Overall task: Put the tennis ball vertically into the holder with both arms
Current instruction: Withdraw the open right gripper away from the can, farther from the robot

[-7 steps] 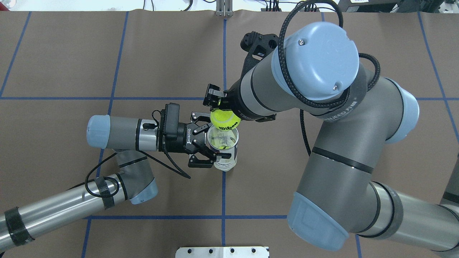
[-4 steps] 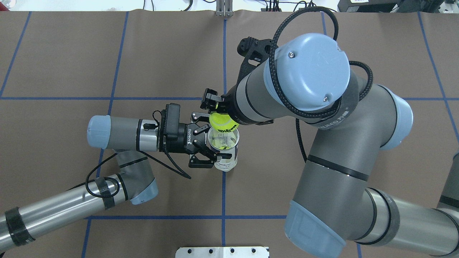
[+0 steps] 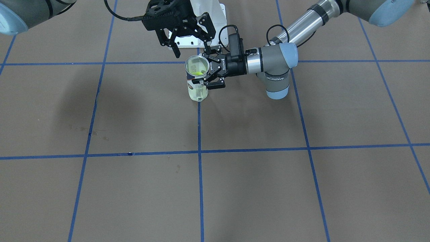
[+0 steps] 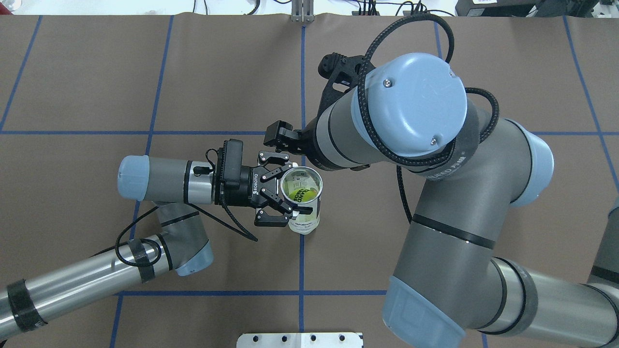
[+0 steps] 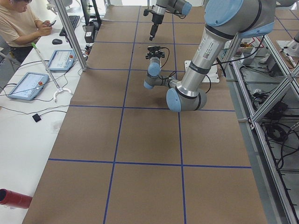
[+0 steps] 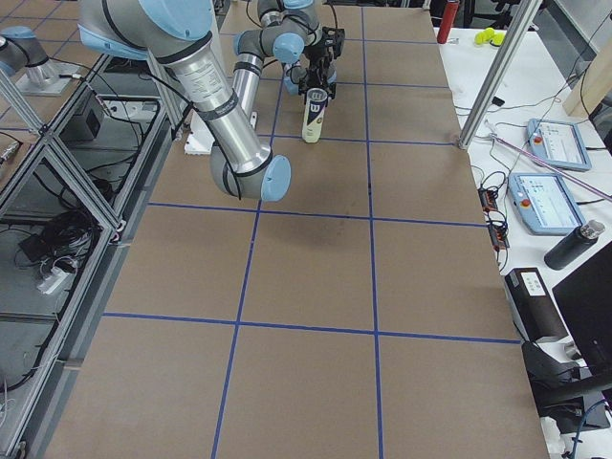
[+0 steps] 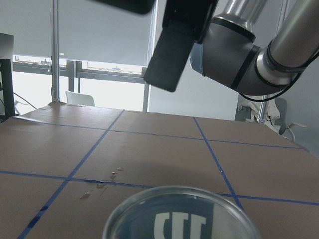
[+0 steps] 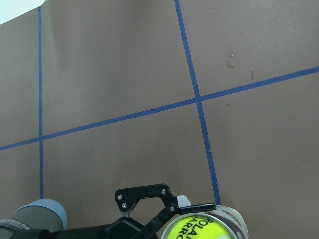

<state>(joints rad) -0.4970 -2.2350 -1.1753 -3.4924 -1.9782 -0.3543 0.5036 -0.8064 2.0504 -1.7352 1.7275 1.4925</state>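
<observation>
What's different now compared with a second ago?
The right gripper let go of the ball, which dropped into the holder. That gripper is now open and empty, and it has shifted slightly to the left in the overhead view. The left gripper stayed shut on the holder, which stands upright in the same spot.
</observation>
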